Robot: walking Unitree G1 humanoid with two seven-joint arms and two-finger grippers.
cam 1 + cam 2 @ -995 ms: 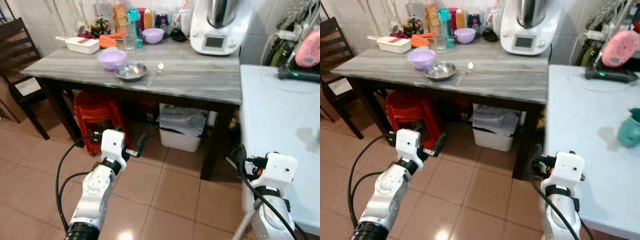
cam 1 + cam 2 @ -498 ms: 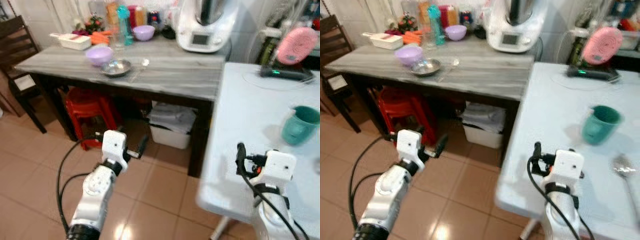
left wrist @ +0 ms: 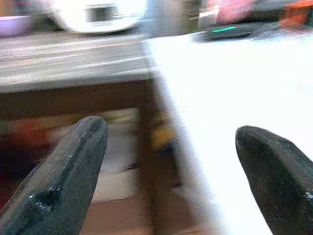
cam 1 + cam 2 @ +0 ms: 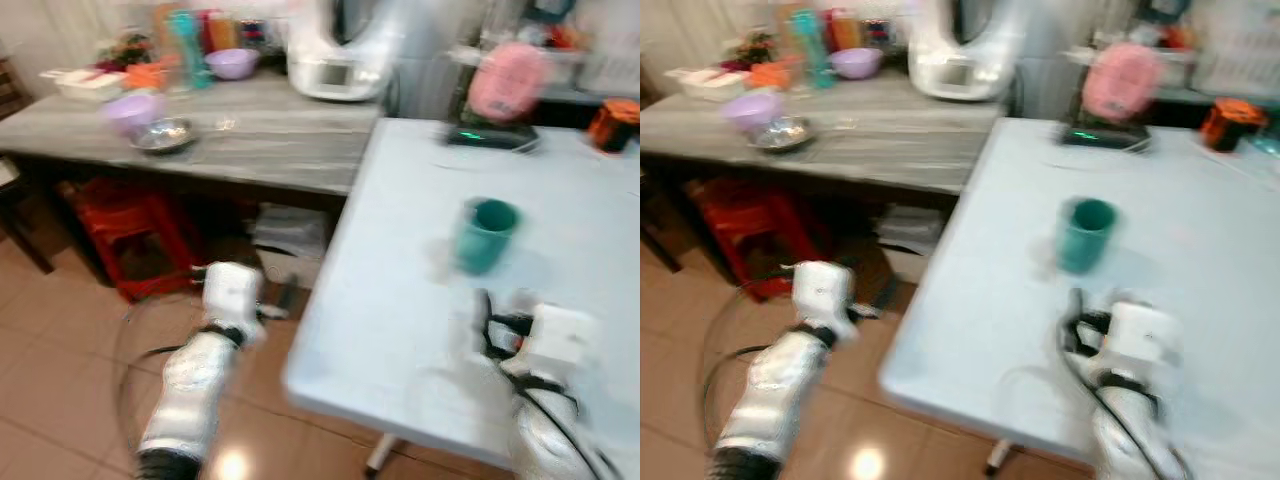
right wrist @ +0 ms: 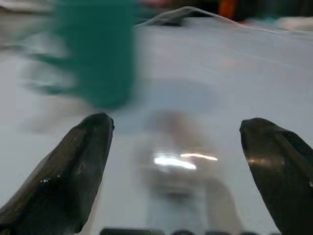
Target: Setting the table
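Blur smears every view, so the robot is most likely turning toward the pale blue table [image 4: 400, 300], with nothing yet in hand. The right gripper [image 5: 178, 161] has its jaws wide apart and empty, held low over the tabletop. Between and just beyond its fingertips lies a shiny metal thing, probably a spoon [image 5: 178, 161], flat on the table. Farther out, off toward one fingertip, stands the teal cup [image 4: 485, 232], upright and well apart from the jaws.

The left gripper [image 3: 171, 161] is likewise spread and empty, beside the table's near edge, over the tiled floor [image 4: 60, 340].

Judging from this, the sound course is to let the motion settle before reaching. The spoon lies flat and thin, so the fingers should come down square on either side of it and close gently, or they may skate it across the smooth top.

The purple bowl [image 4: 133, 108] and steel bowl [image 4: 165, 133] sit on the grey wooden table [image 4: 260, 150], far from both grippers.

No writing or brand can be read; the blur is too heavy.
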